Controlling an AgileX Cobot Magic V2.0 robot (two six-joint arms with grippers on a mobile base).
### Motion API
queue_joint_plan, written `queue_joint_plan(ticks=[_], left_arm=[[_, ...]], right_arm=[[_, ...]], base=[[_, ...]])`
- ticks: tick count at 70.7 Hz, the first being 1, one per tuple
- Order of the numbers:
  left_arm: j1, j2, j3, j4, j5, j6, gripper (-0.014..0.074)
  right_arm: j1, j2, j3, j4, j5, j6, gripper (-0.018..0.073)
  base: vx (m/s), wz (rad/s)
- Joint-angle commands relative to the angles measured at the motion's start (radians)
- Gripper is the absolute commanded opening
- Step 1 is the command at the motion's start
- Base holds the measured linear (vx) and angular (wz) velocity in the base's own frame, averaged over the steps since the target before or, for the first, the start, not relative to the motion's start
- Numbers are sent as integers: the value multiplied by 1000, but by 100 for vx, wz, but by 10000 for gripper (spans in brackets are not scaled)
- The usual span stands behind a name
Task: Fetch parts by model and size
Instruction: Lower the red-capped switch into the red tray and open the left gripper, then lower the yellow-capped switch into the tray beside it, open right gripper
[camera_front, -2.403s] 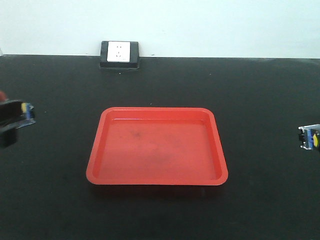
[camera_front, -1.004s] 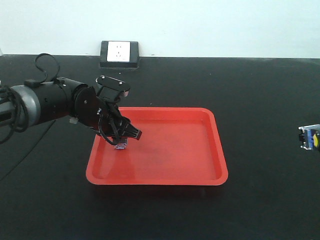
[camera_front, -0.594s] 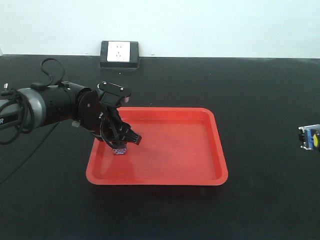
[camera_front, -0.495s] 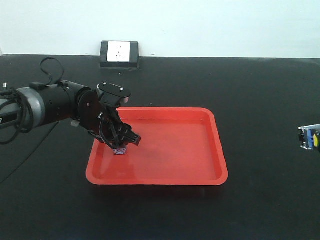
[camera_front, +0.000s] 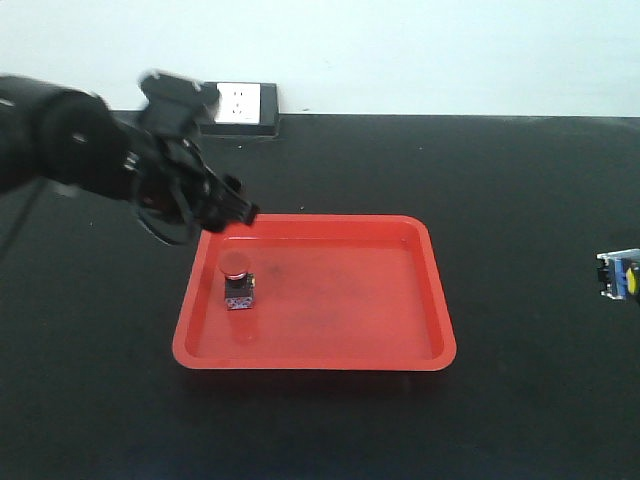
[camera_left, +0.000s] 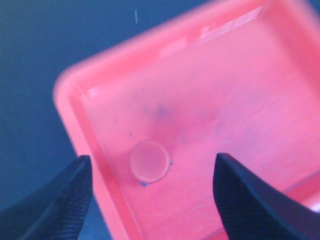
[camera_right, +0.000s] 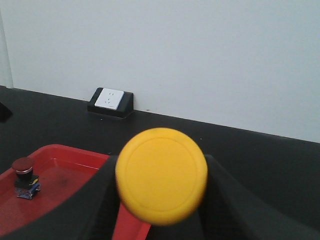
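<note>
A black table (camera_front: 520, 200) runs up to a white wall, with a red tray (camera_front: 445, 352) lying in the middle of it. The red switch (camera_front: 236, 280) stands upright on the tray floor, below the left gripper (camera_front: 232, 203) and a little nearer the camera side of it. That gripper hangs over the tray's far left corner. Its fingers (camera_left: 65, 195) are spread wide with nothing between them, and the wrist view looks straight down on the red cap. So one part looks delivered.

The yellow switch (camera_right: 161, 172) is pinched in the right gripper (camera_right: 161, 212), its cap facing the wrist camera. It is held off the table, with the tray well apart to that gripper's left.

The job now, as I read it, is bringing the yellow one across. Carry it above the rim, lower it onto bare floor to the red switch's right, and spread the fingers only once the base sits flat. The left arm is best out of the way first.
</note>
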Motion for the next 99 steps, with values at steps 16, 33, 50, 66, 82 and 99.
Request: queue_joint_plan(ticks=[16,33,50,66,82,99], left_arm=[[-8,-434,169,-10,-93,32,463],[-8,-751,391,-10,-146,62,463],[-7,-1056,568,-10,-155,66,462],[-7,-1317,758,-42,-161,66,459],[-7,-1527,923,-61,-162,66,459],[-7,-1582,941,-64,-182,65,459]], right_arm=[[-4,14,-27,0,-87,-6,-10],[-4,14,-27,0,-87,-6,-10],[-4,14,-27,0,-82,-6,-10],[-4,14,-27,0,-82,-6,-10],[-4,14,-27,0,-82,-6,-10],[-4,14,-27,0,-86,-6,-10]], base=[[0,0],[0,0],[0,0],[0,0],[0,0],[0,0]])
